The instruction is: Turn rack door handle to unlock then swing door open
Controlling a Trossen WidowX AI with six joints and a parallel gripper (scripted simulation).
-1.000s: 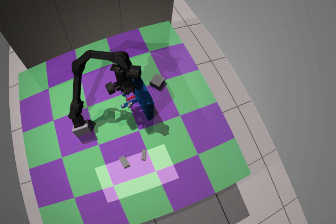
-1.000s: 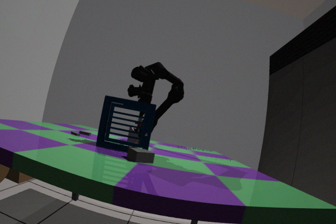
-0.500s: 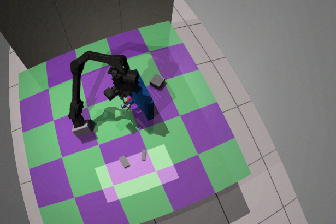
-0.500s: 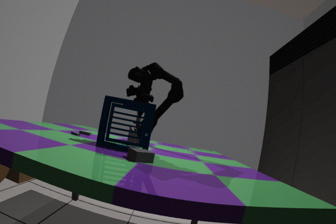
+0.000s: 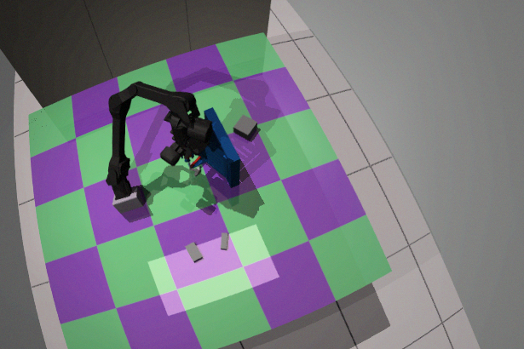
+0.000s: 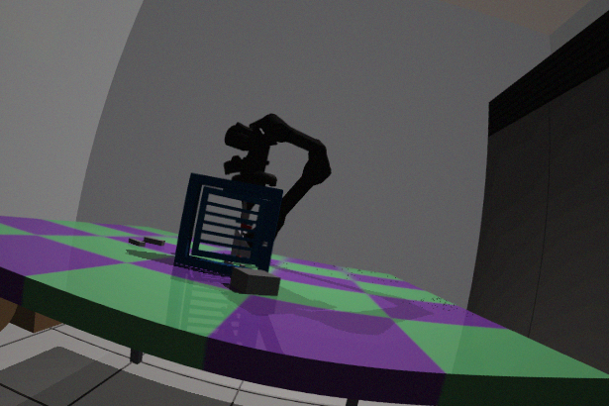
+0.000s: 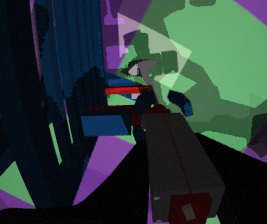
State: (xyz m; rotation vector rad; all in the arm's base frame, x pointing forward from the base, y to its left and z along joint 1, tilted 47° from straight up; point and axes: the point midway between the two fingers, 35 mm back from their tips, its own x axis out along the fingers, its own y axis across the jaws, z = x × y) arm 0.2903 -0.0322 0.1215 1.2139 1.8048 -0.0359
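One gripper (image 5: 193, 163) (image 6: 242, 233) (image 7: 168, 143) was clenched, I judged, on the mostly hidden handle, to control the door (image 6: 201, 225), which stood inside one blue frame (image 5: 234, 170) (image 6: 183, 228), at the arm base's two o'clock from above. I counted one large block (image 5: 245, 127) (image 6: 254, 282) at the frame's one o'clock, two small blocks (image 5: 193, 252) (image 6: 154, 242) near six.

In the top view, a door frame (image 5: 234, 172) (image 6: 183, 223) stands mid-worktop (image 5: 323, 204) (image 6: 326, 342), a block (image 5: 245, 127) (image 6: 254, 282) to its right; two small slabs (image 5: 193, 252) (image 6: 153, 242) lie below, near the lower centre.
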